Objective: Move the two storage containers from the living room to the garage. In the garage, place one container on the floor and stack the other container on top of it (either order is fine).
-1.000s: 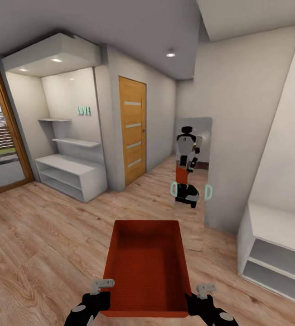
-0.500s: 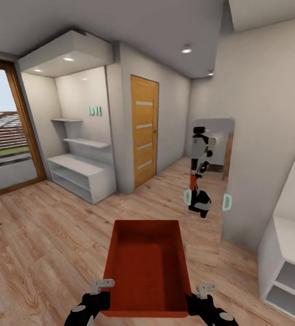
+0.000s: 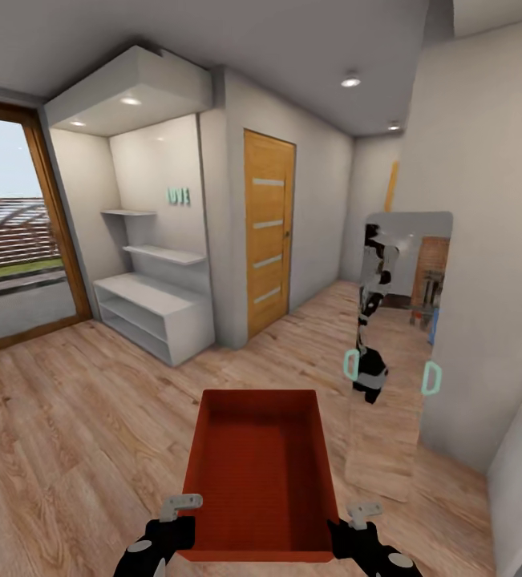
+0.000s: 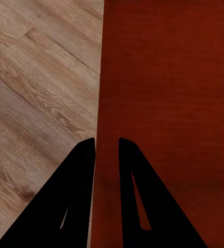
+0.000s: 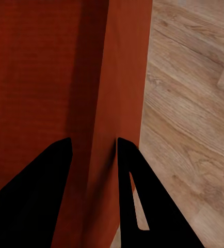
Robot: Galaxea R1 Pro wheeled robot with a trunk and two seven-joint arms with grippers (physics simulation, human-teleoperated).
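I carry one orange bin (image 3: 258,473) level over the wood floor (image 3: 68,449); left pincer (image 4: 106,150) and right pincer (image 5: 91,150) each pinch a side wall, balancing it for transit.

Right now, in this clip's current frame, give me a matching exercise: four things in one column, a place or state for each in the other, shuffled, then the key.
Things:
1. bin
2. wooden door
3. mirror
4. white shelf unit

Places or states:
A. leaning on the wall at the right, reflecting the robot
B. in the alcove, left of the door
C. held between left gripper and right gripper, one on each side wall
D. shut, in the far wall

Pairs: 1-C, 2-D, 3-A, 4-B
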